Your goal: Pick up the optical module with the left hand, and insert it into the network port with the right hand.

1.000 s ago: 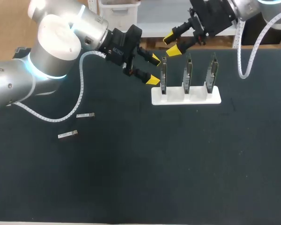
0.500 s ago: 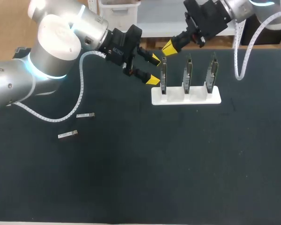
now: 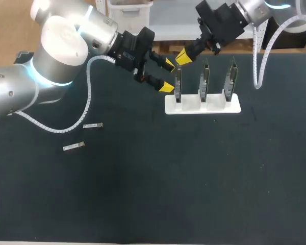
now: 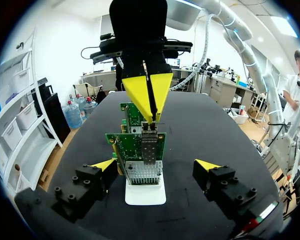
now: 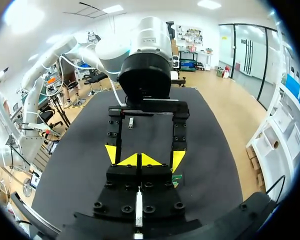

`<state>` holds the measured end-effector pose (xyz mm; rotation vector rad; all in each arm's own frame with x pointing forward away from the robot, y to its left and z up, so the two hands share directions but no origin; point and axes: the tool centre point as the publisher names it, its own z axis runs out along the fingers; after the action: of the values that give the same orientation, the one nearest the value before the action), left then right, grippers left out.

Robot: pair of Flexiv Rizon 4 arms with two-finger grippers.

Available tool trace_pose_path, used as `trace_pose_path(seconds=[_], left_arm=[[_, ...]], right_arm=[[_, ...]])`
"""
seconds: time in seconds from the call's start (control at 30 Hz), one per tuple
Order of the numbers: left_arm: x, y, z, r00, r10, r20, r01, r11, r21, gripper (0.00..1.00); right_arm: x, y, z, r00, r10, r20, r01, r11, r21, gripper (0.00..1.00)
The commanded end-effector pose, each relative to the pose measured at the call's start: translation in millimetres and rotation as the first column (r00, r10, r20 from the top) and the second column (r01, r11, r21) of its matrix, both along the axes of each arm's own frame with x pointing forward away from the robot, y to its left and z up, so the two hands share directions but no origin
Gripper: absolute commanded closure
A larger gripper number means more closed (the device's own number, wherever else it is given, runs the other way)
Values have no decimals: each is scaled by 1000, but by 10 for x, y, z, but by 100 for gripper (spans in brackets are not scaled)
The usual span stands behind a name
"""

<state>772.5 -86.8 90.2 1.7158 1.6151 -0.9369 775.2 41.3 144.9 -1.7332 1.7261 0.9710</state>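
Left gripper [image 3: 168,75] is spread wide and holds nothing, with the nearest network card [image 4: 140,150] of the white holder [image 3: 214,106] just ahead of it. Right gripper [image 3: 182,56] has its tips pinched together right above that card's port [image 4: 149,142]. One optical module [image 3: 93,125] and a second module [image 3: 74,146] lie flat on the table [image 3: 194,178], well apart from the holder.

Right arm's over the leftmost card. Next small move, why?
Probably ease the right gripper straight down toward the port atop the leftmost card: its shut tips sit just above it, roughly in line, and the open left gripper flanks the card.
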Motion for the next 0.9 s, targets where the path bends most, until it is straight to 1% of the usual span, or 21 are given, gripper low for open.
trace_pose_path(seconds=[0.03, 0.5, 0.53, 0.63, 0.73, 0.9], left_arm=[[18, -7, 3, 1000, -2, -3, 2, 1000, 4, 0], [18, -7, 3, 1000, -2, -3, 2, 1000, 4, 0], [18, -7, 3, 1000, -2, -3, 2, 1000, 4, 0], [18, -7, 3, 1000, -2, -3, 2, 1000, 4, 0], [18, -7, 3, 1000, -2, -3, 2, 1000, 4, 0], [18, -7, 3, 1000, -2, -3, 2, 1000, 4, 0]], right_arm=[[30, 0, -33, 1000, 4, -10, -4, 1000, -9, 100], [9, -20, -108, 999, -5, -39, 4, 1000, -17, 100], [8, -22, -107, 999, -8, -43, 8, 1000, -6, 100], [19, -32, -49, 999, -19, -37, 20, 1000, 14, 100], [30, -49, 64, 999, -29, -21, 29, 999, 36, 100], [51, -118, 273, 999, -52, 4, 51, 993, 106, 100]])
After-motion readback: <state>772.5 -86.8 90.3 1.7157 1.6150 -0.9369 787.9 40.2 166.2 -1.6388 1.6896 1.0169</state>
